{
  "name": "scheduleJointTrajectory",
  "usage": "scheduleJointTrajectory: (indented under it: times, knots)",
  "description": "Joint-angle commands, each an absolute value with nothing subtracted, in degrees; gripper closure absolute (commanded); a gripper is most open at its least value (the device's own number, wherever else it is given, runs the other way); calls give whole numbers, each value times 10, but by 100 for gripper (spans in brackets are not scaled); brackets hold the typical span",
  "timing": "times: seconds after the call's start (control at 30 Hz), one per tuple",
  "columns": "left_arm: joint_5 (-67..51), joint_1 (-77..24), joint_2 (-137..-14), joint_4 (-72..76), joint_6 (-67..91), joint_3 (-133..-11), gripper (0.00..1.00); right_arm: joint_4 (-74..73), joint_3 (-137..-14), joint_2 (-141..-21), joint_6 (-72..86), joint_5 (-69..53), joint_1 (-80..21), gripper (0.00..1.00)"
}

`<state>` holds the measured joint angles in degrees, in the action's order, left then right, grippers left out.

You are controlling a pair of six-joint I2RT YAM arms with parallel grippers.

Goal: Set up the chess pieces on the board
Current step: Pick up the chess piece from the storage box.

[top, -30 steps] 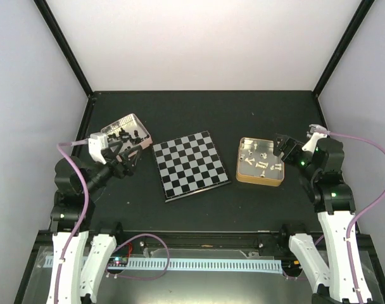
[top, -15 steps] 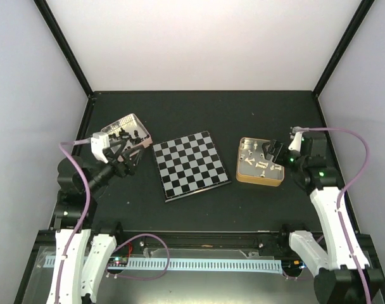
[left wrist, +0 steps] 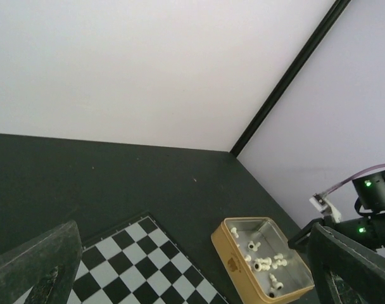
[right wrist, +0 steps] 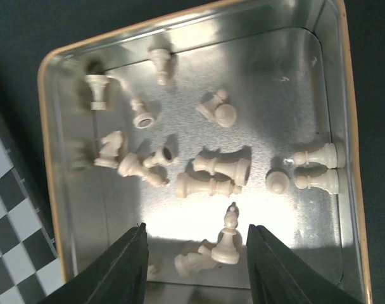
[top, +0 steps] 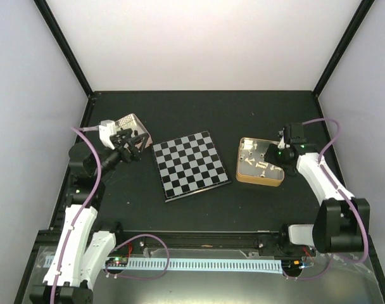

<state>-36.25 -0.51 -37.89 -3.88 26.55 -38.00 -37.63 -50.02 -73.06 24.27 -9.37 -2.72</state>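
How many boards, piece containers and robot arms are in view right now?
board: 1
piece containers: 2, the tan box and the pinkish tray
robot arms: 2, the left arm and the right arm
total: 5

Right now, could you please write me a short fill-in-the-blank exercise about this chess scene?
The board holds ___ pieces. The cream pieces lie in a tan ___ beside it. The pincer above them belongs to the ___ arm.
Missing words: no; box; right.
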Motion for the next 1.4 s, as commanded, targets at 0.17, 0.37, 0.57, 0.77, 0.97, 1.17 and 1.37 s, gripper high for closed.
scheduleJointTrajectory:
  times: [0.17, 0.37, 0.57, 0.77, 0.97, 1.17, 1.37]
  knots:
    - [-366, -8, -455, 39, 275, -400, 1, -339, -554, -865, 235, -19, -36, 57]
    - [-365, -8, -472, 21, 275, -408, 1, -323, -610, -948, 232, -4, -40, 71]
    - [-360, -9, -469, 15, 274, -408, 1, -327, -626, -988, 232, 15, -44, 81]
    - [-349, -16, -459, 12, 271, -404, 1, -331, -623, -1004, 229, 16, -48, 77]
    - [-326, -25, -450, -2, 263, -408, 1, -341, -634, -1024, 229, 22, -55, 86]
    - [-311, -30, -441, -4, 263, -405, 1, -355, -635, -985, 235, 71, -71, 95]
    - [-285, -36, -426, -8, 265, -401, 1, -383, -638, -915, 233, 76, -109, 96]
